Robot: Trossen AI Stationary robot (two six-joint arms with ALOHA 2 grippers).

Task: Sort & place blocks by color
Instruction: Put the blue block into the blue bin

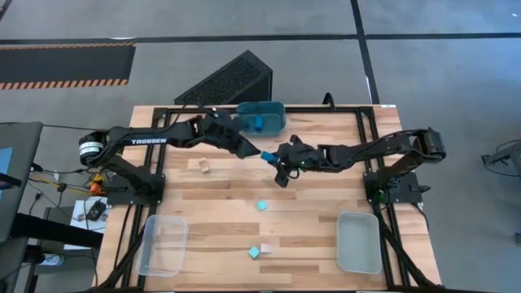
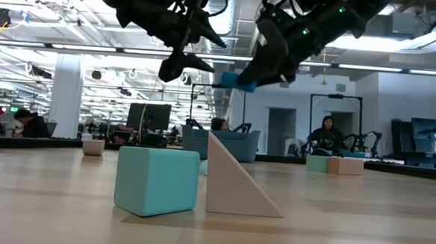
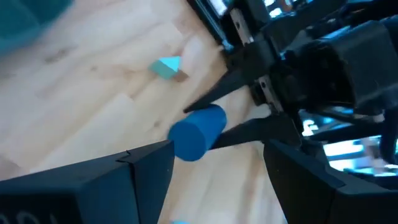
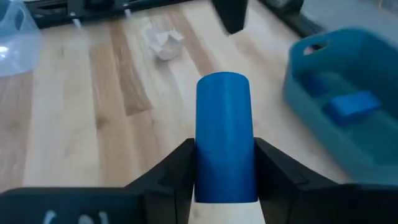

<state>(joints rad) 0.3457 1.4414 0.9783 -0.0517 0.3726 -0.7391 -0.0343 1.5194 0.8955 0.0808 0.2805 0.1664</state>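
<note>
While both arms meet over the table's middle in the high view, the right gripper (image 1: 271,158) holds a blue cylinder (image 1: 266,156) out toward the left gripper (image 1: 254,151), just below the teal bin (image 1: 261,118) at the far edge. Teal blocks lie on the boards nearer the camera (image 1: 261,205) (image 1: 255,252), tan pieces (image 1: 201,166) sit to the left, and two clear bins (image 1: 164,243) (image 1: 359,242) wait at the near corners. This looks like a hand-over, or a carry toward the teal bin.

From the low view, both grippers hang well above the table; the cylinder (image 2: 231,80) shows at the right gripper's tips (image 2: 242,82). A teal cube (image 2: 156,180) and a tan wedge (image 2: 237,184) stand side by side in front.

Through the left wrist view, the right gripper's fingers (image 3: 217,99) clamp the cylinder (image 3: 197,132), whose free end sits between the left arm's own spread fingers (image 3: 149,168), which do not yet touch it.

Seen from the right wrist view, the fingers (image 4: 177,168) grasp the cylinder (image 4: 225,134) on both sides; the teal bin (image 4: 298,81) beside it already holds a blue block (image 4: 353,106).

Next, I judge, the left fingers must close on the free end before the right lets go, then lower it into the teal bin.
</note>
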